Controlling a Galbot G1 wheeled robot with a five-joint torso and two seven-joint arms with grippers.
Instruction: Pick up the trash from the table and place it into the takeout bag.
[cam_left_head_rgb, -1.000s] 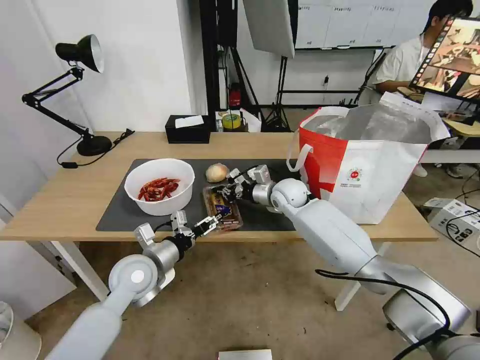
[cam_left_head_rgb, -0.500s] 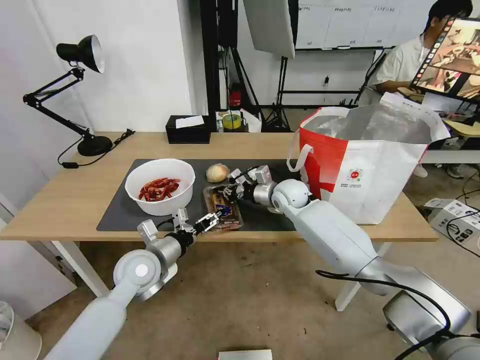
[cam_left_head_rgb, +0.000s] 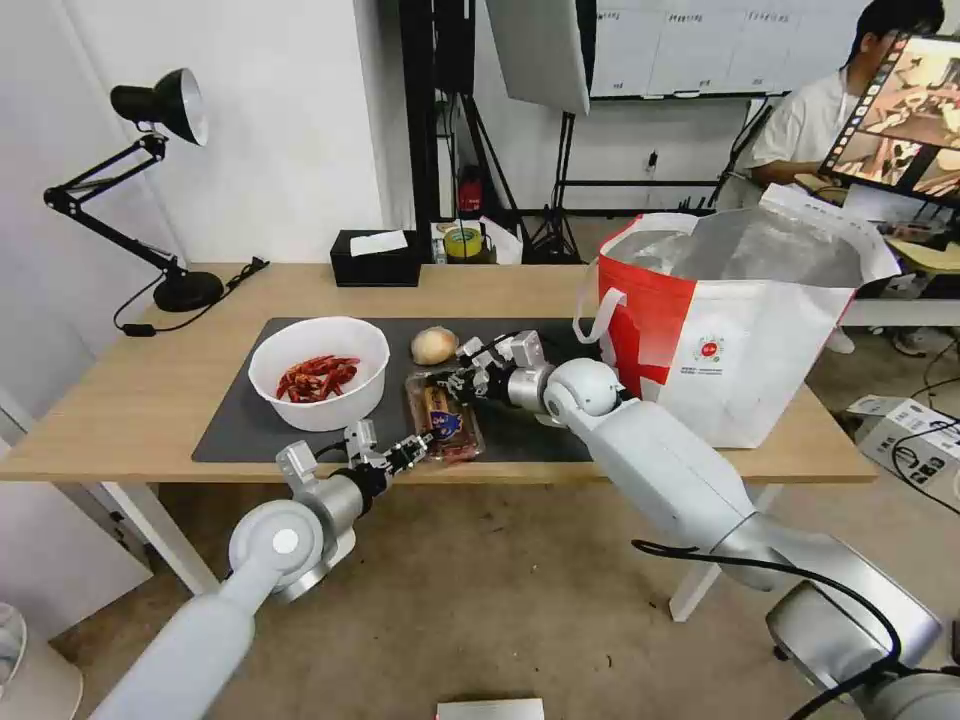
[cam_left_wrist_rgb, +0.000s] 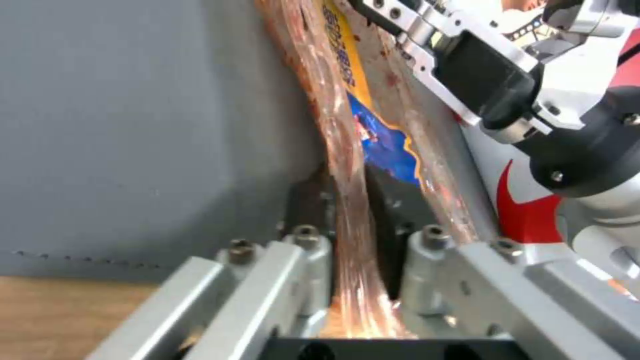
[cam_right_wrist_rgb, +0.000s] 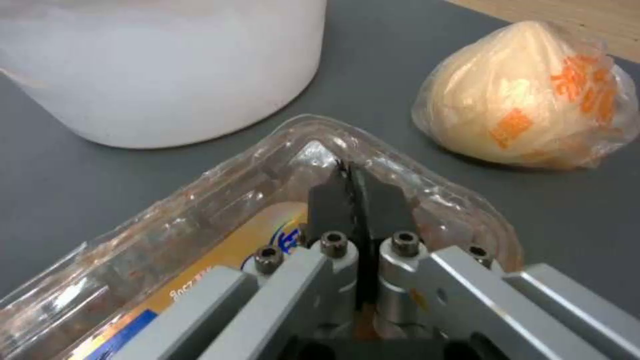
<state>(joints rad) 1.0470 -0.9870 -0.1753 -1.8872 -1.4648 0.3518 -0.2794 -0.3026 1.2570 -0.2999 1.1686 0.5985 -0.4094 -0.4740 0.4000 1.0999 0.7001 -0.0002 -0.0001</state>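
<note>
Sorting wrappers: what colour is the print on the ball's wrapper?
Orange, on the pale peach-coloured ball; right wrist view shows it best.

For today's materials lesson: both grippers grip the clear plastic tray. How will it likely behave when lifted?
Probably floppy: the clear plastic tray has thin, crinkled walls, pinched between the left gripper fingers. Likely light. It may sag or twist between that and the right gripper.

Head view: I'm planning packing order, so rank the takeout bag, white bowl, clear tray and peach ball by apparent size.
1. takeout bag
2. white bowl
3. clear tray, partly covered by both grippers, so its rank below the bowl is less sure
4. peach ball
</note>
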